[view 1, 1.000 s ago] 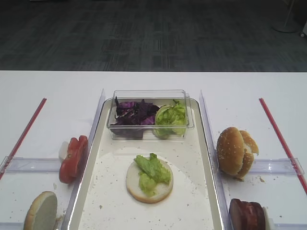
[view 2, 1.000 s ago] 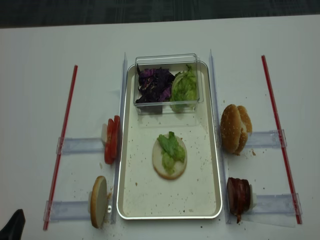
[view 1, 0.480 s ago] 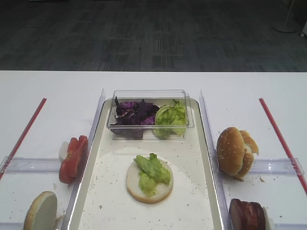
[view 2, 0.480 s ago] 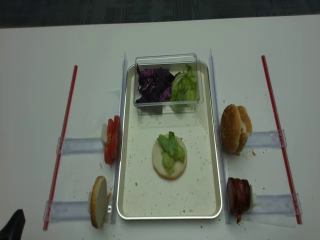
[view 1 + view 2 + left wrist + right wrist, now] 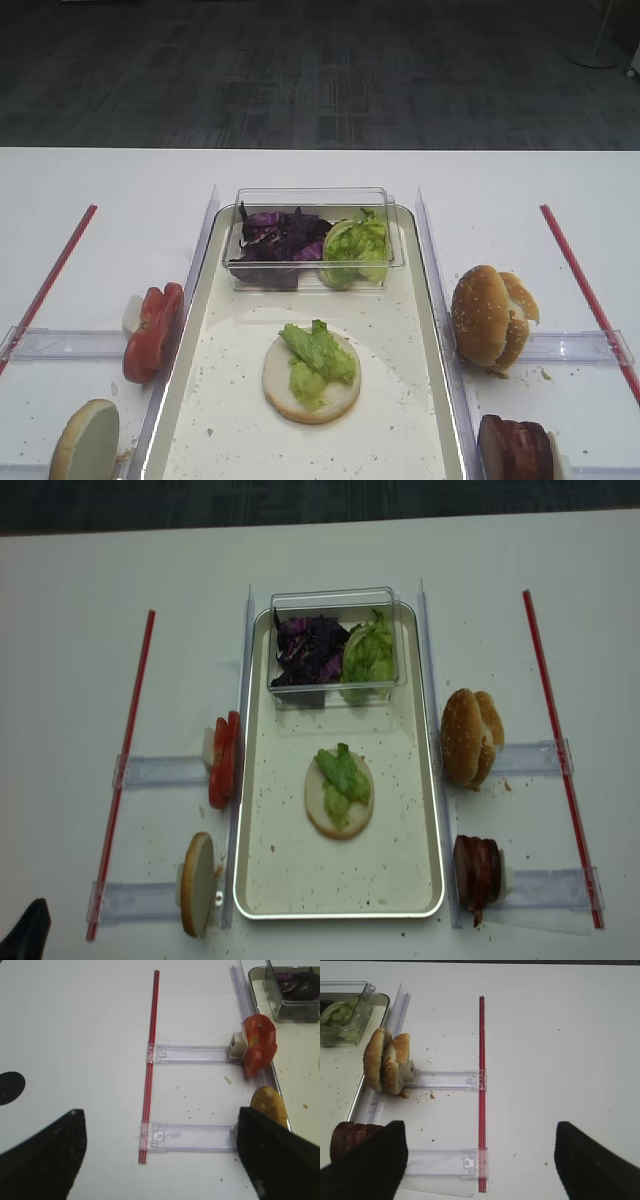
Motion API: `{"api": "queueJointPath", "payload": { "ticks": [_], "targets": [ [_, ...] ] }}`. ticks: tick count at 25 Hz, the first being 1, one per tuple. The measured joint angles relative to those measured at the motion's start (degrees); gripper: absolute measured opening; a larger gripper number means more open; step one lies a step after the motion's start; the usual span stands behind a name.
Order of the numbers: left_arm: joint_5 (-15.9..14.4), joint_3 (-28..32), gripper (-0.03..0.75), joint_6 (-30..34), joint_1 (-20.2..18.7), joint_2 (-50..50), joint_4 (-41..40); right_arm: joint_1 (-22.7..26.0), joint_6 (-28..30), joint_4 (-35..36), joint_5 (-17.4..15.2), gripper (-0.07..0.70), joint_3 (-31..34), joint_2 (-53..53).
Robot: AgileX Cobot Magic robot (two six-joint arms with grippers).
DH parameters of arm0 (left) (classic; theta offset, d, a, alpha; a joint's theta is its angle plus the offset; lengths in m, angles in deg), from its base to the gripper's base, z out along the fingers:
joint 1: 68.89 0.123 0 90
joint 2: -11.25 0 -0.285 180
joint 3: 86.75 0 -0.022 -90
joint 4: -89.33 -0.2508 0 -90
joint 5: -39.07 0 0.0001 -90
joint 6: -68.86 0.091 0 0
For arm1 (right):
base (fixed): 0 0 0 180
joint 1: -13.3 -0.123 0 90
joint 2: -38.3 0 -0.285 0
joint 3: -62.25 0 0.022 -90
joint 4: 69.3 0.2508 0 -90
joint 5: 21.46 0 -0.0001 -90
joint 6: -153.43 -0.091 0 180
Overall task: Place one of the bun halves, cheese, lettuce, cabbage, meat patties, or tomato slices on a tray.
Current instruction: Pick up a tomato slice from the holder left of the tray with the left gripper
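Left gripper [image 5: 160, 1160]: jaws spread wide and holding nothing, as the left wrist view shows, with one dark fingertip at each lower corner; it hovers over the bare white table [image 5: 75, 1035], well apart from the food.
Right gripper [image 5: 480, 1160]: also spread wide and holding nothing, hanging over the table on the right side, near the lower clear rail.
Nearest pieces, left side: the tomato slices [image 5: 259, 1045] stand on edge against a clear rail, just beside the tray's left rim; a bun half [image 5: 269, 1105] stands on edge at the next rail down.
Nearest pieces, right side: two seeded bun halves [image 5: 385, 1062] lean together at the upper rail; the meat patties [image 5: 350, 1137] stand on edge at the lower rail, partly hidden by the right gripper's fingertip.
Tray [image 5: 270, 870]: a bun half [image 5: 338, 815] lies on it cut face up, with lettuce [image 5: 342, 772] on top; the clear box [image 5: 335, 605] at the far end holds cabbage [image 5: 308, 650] and more lettuce.
Step in hand, as I judge it: choose the next layer and reach for it; either arm could serve.
Doing it well: approach a standing slice from above with the jaws straddling its flat faces, close gently so that the soft piece is not crushed, lift clear of the rail and the tray rim, then lay it flat and centred on the lettuce.
Risk: a thin slice may slip or fold; a neighbouring slice may come up with it.
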Motion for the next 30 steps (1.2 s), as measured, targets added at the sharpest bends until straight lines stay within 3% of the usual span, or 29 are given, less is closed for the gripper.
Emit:
{"api": "queueJointPath", "payload": {
  "ticks": [5,20,30],
  "targets": [
    [0.0,0.0,0.566,0.0,0.0,-2.2,0.0,0.0,0.0,0.0,0.0,0.615,0.0,0.0],
    [0.8,0.0,0.566,0.2,0.0,-39.1,0.0,0.0,0.0,0.0,0.0,0.615,0.0,0.0],
    [2.1,0.0,0.566,0.5,0.0,-54.5,0.0,0.0,0.0,0.0,0.0,0.615,0.0,0.0]
  ]
}}
